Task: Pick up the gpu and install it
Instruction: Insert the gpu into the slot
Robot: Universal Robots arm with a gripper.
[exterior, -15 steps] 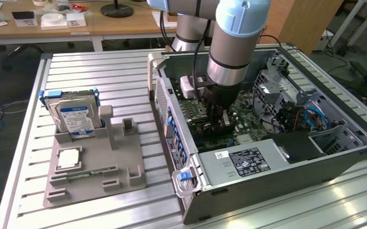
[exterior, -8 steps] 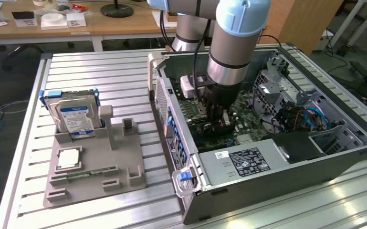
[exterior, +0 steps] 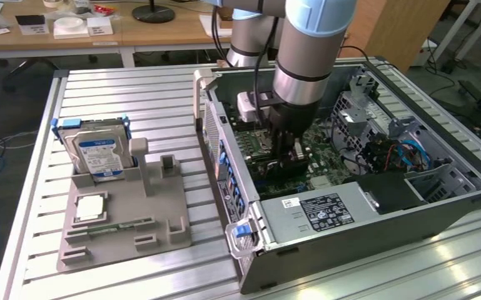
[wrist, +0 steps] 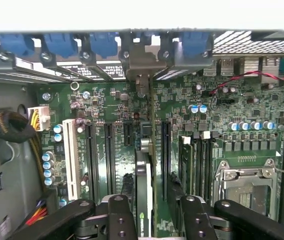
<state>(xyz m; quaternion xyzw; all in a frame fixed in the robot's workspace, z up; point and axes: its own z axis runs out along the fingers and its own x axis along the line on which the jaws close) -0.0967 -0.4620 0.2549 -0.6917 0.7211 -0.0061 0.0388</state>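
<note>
The gpu [wrist: 143, 175] stands on edge in a motherboard slot inside the open computer case [exterior: 374, 234]. I see it along its thin top edge, and its silver bracket [wrist: 140, 62] sits against the rear slot openings under the blue latches. My gripper [wrist: 154, 215] hangs directly over the card with its black fingers [wrist: 121, 212] spread to either side of it, open and not clamping it. In the exterior view the gripper [exterior: 286, 159] reaches down into the middle of the case over the green motherboard [exterior: 307, 172].
A silver hard drive [exterior: 98, 153] with a blue-white label stands in a grey holder tray [exterior: 127, 240] at the exterior view's left. The power supply [exterior: 324, 212] fills the case's near end. Beside the card lie a white slot [wrist: 71, 160] and the CPU socket [wrist: 247, 185].
</note>
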